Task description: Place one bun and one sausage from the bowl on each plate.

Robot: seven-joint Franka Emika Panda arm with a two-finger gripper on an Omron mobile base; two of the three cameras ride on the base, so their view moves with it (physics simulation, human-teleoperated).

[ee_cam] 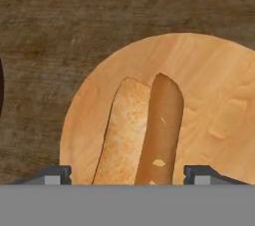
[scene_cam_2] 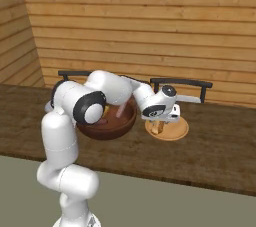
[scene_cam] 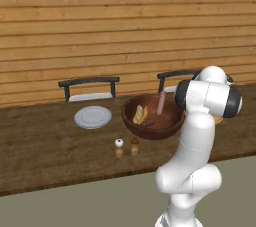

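Note:
My gripper (ee_cam: 127, 175) hangs open just over a round tan wooden plate (ee_cam: 214, 85), right of the bowl (scene_cam_2: 112, 128). One bun (ee_cam: 134, 130), split lengthwise with a browner half, sits between the wide-apart fingertips (ee_cam: 55, 175) with a gap on each side; whether it rests flat on the plate I cannot tell. From the right base view the gripper (scene_cam_2: 161, 122) is low above that plate (scene_cam_2: 176, 132). The dark wooden bowl (scene_cam: 155, 132) holds another bun (scene_cam: 140, 114) and a sausage (scene_cam: 161, 103) leaning on its wall. A pale grey-white plate (scene_cam: 93, 117) lies bare left of the bowl.
Two small shakers (scene_cam: 119, 147) (scene_cam: 134, 146) stand in front of the bowl near the table's front edge. Two dark chairs (scene_cam: 89, 82) stand behind the wooden table against the plank wall. My own arm (scene_cam: 200, 121) blocks the table's right part in the left base view.

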